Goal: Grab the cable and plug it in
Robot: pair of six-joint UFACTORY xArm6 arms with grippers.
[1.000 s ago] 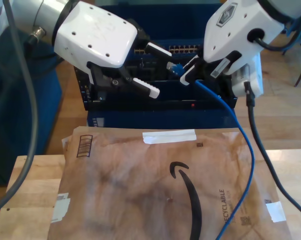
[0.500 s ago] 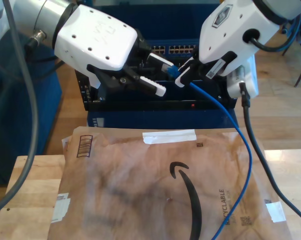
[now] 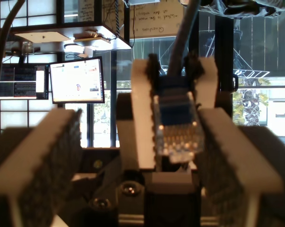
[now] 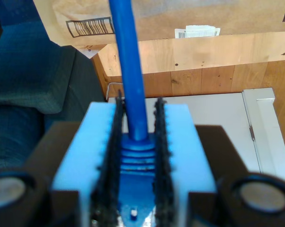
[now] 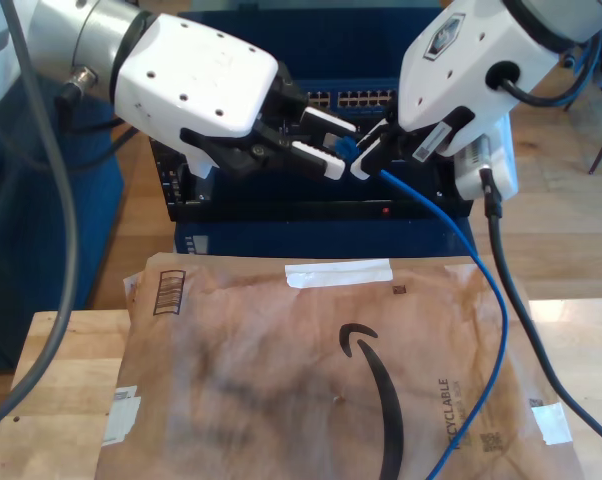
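My second gripper [image 4: 135, 189] is clamped on the cable [image 5: 476, 300] just behind the plug [image 3: 176, 125]. The plug sits btwn the spread fingers of my first gripper [image 5: 333, 148], prob. untouched. Risk: a skewed handover twists the plug.

**Count on the bench**

2 grippers: my first gripper [image 5: 328, 143], my second gripper [image 5: 369, 152]. 1 blue cable [image 5: 481, 290], 1 plug [image 3: 176, 126] seen. 1 brown mailer [image 5: 321, 380] w/ 1 barcode. 1 wooden table [image 5: 51, 400]. 1 switch rack [image 5: 311, 215].
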